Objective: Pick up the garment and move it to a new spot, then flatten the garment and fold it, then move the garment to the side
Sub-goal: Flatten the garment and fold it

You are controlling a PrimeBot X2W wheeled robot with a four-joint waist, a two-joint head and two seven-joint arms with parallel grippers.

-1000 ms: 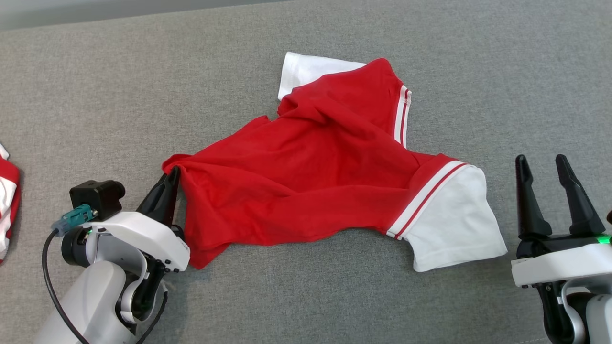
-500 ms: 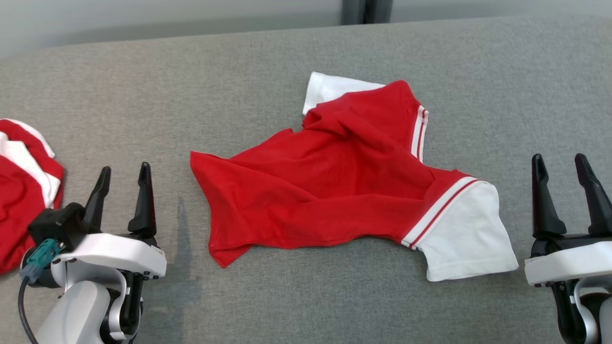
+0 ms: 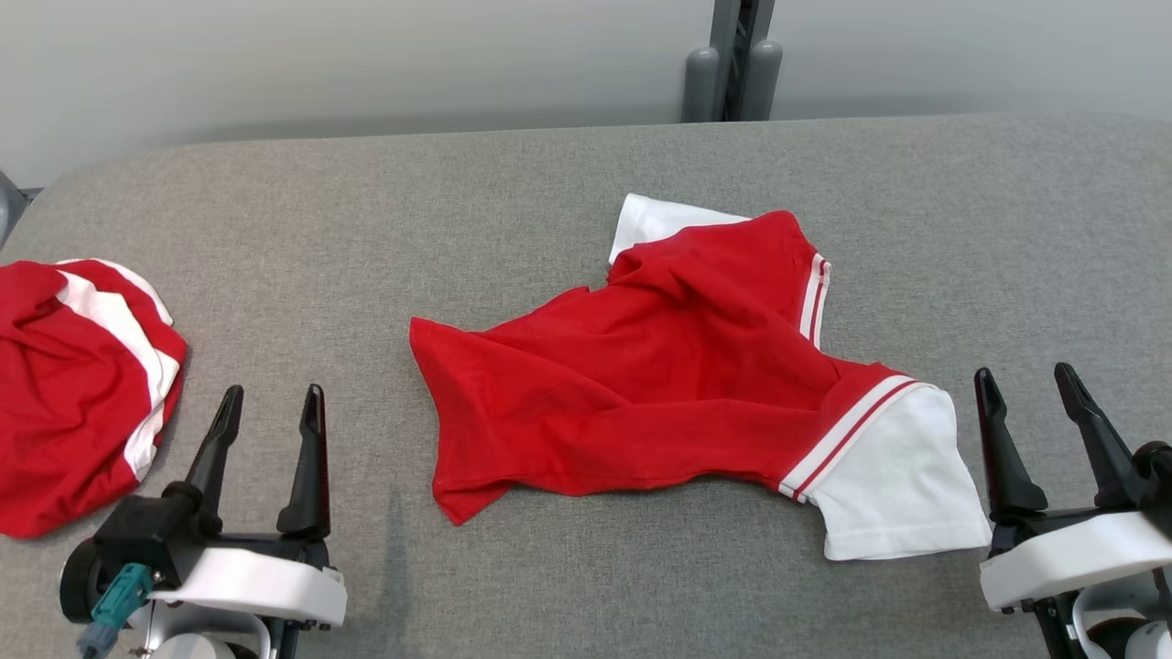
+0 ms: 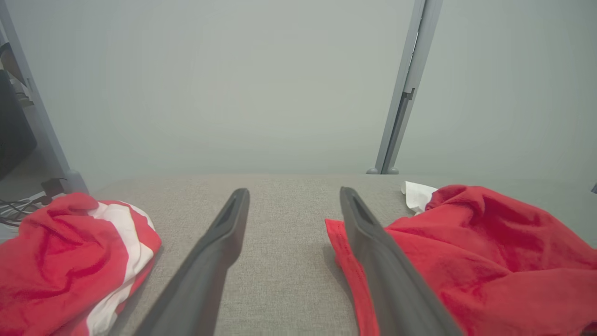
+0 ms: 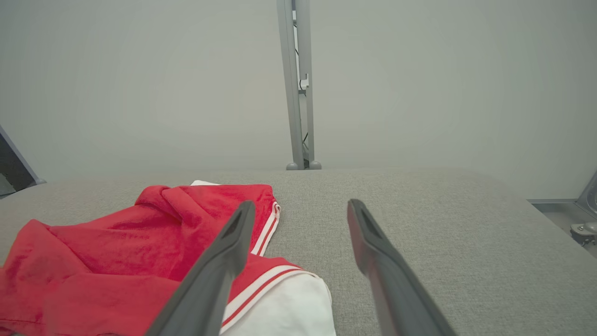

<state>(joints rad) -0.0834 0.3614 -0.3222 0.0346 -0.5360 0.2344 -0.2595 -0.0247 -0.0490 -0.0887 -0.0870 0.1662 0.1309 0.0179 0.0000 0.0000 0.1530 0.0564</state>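
Observation:
The garment (image 3: 659, 375) is a red T-shirt with white sleeves and white striped trim, lying crumpled in the middle of the grey padded table (image 3: 549, 183). In the left wrist view the garment (image 4: 475, 252) lies to the right of the fingers; in the right wrist view the garment (image 5: 121, 252) lies to the left. My left gripper (image 3: 270, 403) stands open near the table's front left, apart from the cloth, with nothing between its fingers. My right gripper (image 3: 1025, 384) is open at the front right, just beside the white sleeve (image 3: 897, 485), holding nothing.
A second red-and-white garment (image 3: 73, 384) lies bunched at the table's left edge. A grey post (image 3: 732, 59) stands behind the far edge against a pale wall. Bare grey surface surrounds the shirt on all sides.
My left gripper let go of the shirt's left corner, opened and drew back to the front left. The head camera tilted up, so the far edge and wall came into view.

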